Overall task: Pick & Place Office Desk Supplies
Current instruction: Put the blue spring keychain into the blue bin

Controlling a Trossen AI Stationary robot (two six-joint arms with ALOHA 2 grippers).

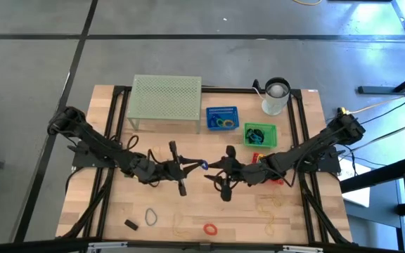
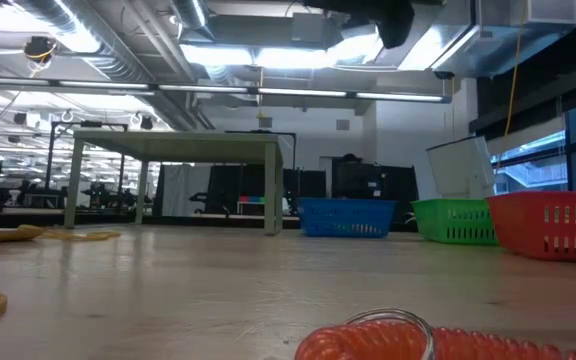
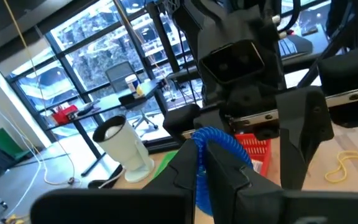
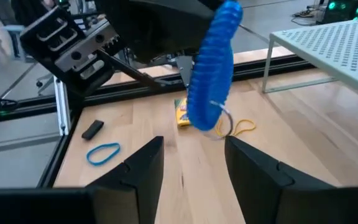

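Left gripper (image 1: 197, 166): clenched on a blue coil (image 4: 211, 68), mid-bench.
Right gripper (image 1: 210, 171): fingers parted, empty, facing the coil.

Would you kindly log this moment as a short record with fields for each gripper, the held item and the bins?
left gripper: shut on the blue coil, mid-table above the surface
right gripper: open, facing the coil, not gripping it
blue basket: beside the mesh stand, holds bands
green basket: right of the blue one
loose on table: red band, black clip
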